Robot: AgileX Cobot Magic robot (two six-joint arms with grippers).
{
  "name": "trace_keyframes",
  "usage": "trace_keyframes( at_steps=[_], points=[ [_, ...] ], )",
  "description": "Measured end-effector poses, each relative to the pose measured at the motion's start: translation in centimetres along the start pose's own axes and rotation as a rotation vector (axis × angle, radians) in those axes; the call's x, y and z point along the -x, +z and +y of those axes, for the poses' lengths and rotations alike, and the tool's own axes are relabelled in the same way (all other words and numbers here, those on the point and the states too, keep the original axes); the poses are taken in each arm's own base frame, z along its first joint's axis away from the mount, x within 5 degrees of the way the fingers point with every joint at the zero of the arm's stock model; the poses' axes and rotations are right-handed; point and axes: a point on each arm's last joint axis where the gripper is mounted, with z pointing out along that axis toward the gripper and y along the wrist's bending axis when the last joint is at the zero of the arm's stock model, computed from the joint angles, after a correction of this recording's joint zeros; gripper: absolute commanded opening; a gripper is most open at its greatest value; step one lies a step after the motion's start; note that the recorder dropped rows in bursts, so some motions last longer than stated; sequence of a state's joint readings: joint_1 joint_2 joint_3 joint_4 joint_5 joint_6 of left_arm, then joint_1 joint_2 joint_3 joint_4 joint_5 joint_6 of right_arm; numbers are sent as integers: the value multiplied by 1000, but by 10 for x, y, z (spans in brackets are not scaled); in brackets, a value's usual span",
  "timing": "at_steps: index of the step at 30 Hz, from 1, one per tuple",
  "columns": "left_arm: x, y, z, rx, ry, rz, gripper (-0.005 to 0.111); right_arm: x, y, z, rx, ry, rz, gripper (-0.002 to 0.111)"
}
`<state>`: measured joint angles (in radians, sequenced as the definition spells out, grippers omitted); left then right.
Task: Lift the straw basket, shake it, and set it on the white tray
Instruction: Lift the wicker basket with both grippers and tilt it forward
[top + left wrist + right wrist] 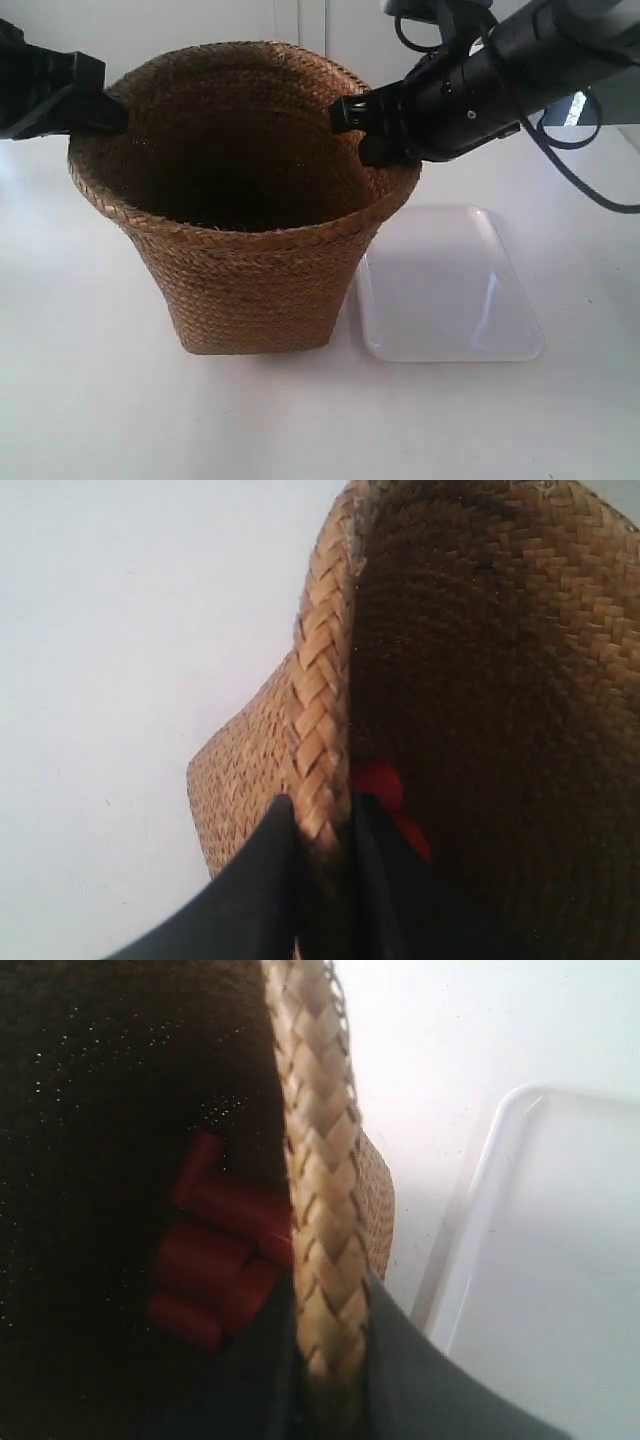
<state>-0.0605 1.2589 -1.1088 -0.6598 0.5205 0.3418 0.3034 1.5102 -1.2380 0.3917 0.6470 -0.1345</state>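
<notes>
The brown woven straw basket [245,260] stands upright on the white table, its base just left of the white tray [450,285] in the exterior view. My left gripper [322,825] is shut on the basket's braided rim [320,710], one finger outside and one inside. On the opposite side my right gripper [330,1315] is shut on the rim [320,1160] in the same way. In the exterior view the arms meet the rim at its left [95,110] and right [365,115]. Red cylindrical pieces [215,1250] lie at the basket's bottom.
The white tray [560,1260] lies flat with nothing on it, close beside the basket's base. White table surface [100,400] surrounds both. A black cable [580,180] hangs from the arm at the exterior view's right, above the tray's far side.
</notes>
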Motion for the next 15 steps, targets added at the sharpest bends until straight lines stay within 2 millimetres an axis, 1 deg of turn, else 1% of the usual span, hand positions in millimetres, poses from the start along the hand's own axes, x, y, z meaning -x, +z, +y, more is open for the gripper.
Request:
trace_keyframes(
  at_steps=[6,9,12,15],
  points=[
    [-10,-13,-4,23,43,-82,0,-14,-8,2,-9,-45,-96,0],
    [-20,-12,-1,30,31,-88,0,-23,-8,1,-14,-41,-116,0],
    [-31,-6,1,22,23,-80,0,-34,-2,-2,-22,-39,-102,0],
    [-35,-3,1,-1,27,-103,0,-40,2,0,-24,-50,-113,0]
  ],
)
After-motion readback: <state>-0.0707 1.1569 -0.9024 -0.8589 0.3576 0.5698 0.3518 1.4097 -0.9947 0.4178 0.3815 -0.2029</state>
